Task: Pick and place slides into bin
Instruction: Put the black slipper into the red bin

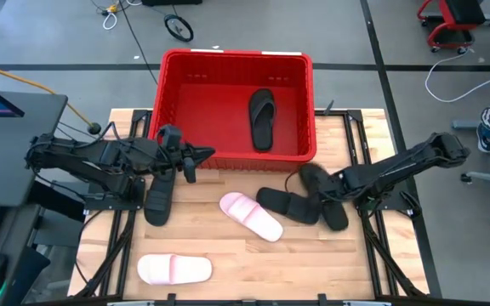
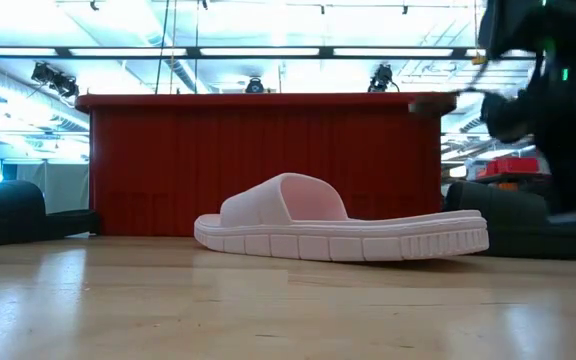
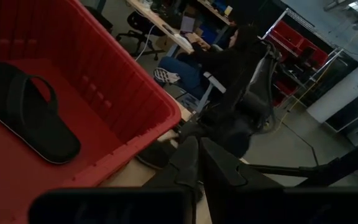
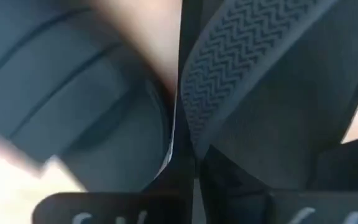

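The red bin (image 1: 236, 93) stands at the table's far middle with one black flip-flop (image 1: 262, 119) lying inside it. My left gripper (image 1: 204, 155) is shut and holds nothing, level just in front of the bin's near wall; a black slide (image 1: 158, 201) lies on the table beneath that arm. My right gripper (image 1: 323, 189) points down, shut, into a cluster of black slides (image 1: 289, 205) at the right. One pink slide (image 1: 251, 216) lies at the middle and another pink slide (image 1: 173, 269) at the near left. My right gripper's shut fingers (image 4: 194, 180) point down from above between a black slide and another black slide (image 4: 73, 99). Whether they touch a slide or have anything between them, I cannot tell.
The bin's near wall (image 2: 268, 165) rises behind the middle pink slide (image 2: 338, 225). Bare wood lies along the near edge between the two pink slides. A person sits on a chair (image 3: 229, 68) beyond the table's right side.
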Available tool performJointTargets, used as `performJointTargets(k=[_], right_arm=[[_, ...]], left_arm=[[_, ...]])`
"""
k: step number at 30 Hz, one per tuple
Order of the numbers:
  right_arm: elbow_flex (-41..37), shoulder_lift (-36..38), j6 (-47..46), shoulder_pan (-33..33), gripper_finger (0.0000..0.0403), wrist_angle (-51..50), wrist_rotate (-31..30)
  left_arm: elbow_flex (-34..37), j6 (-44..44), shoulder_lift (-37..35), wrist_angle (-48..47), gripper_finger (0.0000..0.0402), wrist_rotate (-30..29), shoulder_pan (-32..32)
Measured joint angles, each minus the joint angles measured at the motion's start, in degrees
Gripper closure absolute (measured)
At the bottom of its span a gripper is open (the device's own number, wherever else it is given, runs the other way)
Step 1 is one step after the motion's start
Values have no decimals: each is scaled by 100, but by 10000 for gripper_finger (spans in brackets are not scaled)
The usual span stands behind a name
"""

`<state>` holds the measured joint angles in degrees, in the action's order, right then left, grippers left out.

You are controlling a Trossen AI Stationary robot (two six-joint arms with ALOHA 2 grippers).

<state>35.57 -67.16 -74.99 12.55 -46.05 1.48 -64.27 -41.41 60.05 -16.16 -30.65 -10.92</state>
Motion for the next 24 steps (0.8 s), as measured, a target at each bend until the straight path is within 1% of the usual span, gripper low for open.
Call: performJointTargets(k=[3, 5, 6, 8, 10, 11, 13, 16, 19, 21, 23, 24], right_arm=[[461, 294, -148, 248, 397, -4, 1044], [867, 498, -441, 447, 396, -22, 1760], [1109, 590, -534, 543, 396, -35, 2014], [1638, 754, -621, 734, 398, 2, 2216], [2203, 882, -633, 845, 399, -1, 2157], [2516, 929, -609, 859, 398, 43, 2015], [3115, 966, -348, 847, 399, 151, 1406], [3963, 930, 505, 650, 400, 174, 0], [4600, 762, 1630, 254, 401, -77, -1461], [4906, 576, 2494, -74, 401, -175, -2266], [5123, 353, 3192, -470, 401, -213, -2872], [5210, 236, 3451, -719, 401, -209, -3056]], left_arm=[[0, 0, 0, 6, 385, -1, 0], [0, -1, 0, 10, 387, -1, 0], [0, -1, 0, 9, 388, -1, 0], [0, -2, 0, 11, 388, -1, 0], [0, -7, 0, 12, 386, -1, 0], [0, -25, 0, 12, 384, -1, 0], [0, -77, 0, 12, 382, -1, 0], [0, -148, 0, 10, 379, -1, 2], [0, -146, 0, 11, 380, -1, 3], [0, -144, 0, 11, 383, -1, 18], [0, -144, 0, 12, 386, -3, 26], [0, -143, 0, 21, 387, -3, 26]])
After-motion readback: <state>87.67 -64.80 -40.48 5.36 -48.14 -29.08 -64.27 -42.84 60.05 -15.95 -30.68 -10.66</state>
